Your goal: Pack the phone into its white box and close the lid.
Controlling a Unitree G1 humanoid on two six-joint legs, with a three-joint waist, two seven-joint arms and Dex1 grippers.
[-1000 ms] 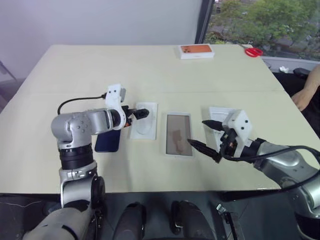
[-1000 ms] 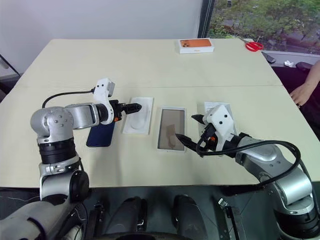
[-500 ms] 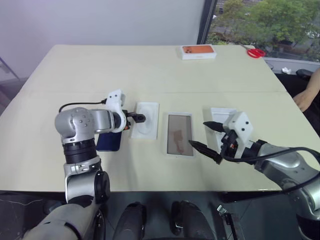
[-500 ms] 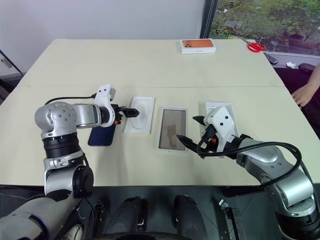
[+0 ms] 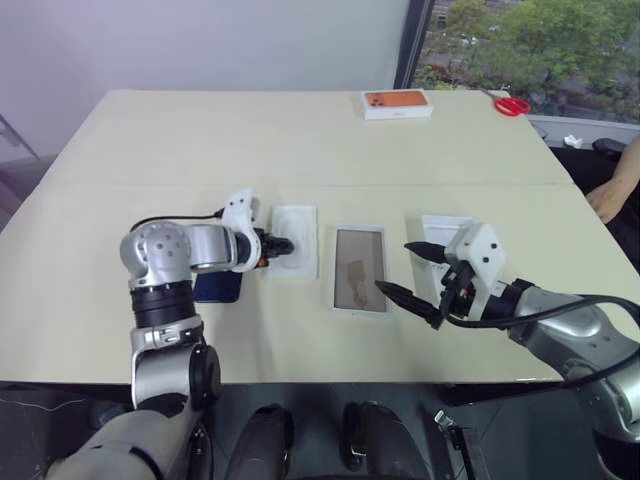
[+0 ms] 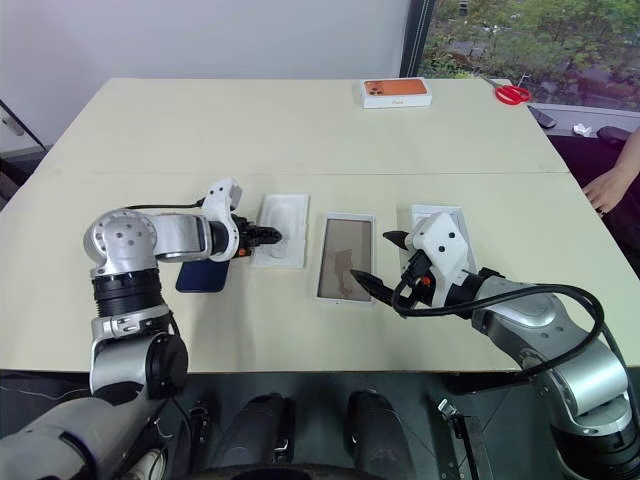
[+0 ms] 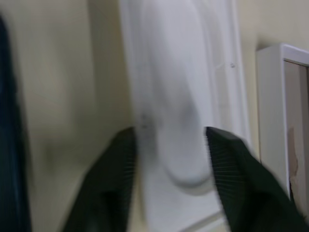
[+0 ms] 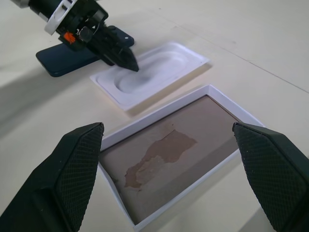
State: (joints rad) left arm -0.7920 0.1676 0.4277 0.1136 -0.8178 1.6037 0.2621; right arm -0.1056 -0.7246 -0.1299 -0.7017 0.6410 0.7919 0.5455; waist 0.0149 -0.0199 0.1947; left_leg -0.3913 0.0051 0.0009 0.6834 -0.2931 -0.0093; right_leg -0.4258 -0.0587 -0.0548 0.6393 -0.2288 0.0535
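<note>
The phone (image 5: 218,286) lies flat on the table, dark navy, half under my left forearm. Beside it is a white insert tray (image 5: 296,226) with an oval recess. My left gripper (image 5: 281,246) points down at the tray's near end; its fingers (image 7: 117,170) stand narrowly apart astride the recess, and the tray lies flat. The white box (image 5: 357,306) sits in the middle with its tan floor showing. My right gripper (image 5: 393,265) hovers open over the box's right rim. Behind that wrist lies the lid (image 5: 436,226), partly hidden.
A white box with an orange phone picture (image 5: 394,102) and red scissors (image 5: 507,103) lie at the table's far right. A person's hand (image 5: 610,192) rests at the right edge. The table's front edge runs just below both arms.
My left gripper has sunk toward the near end of the insert tray and rolled, and its fingers have come closer together. The right arm has kept still.
</note>
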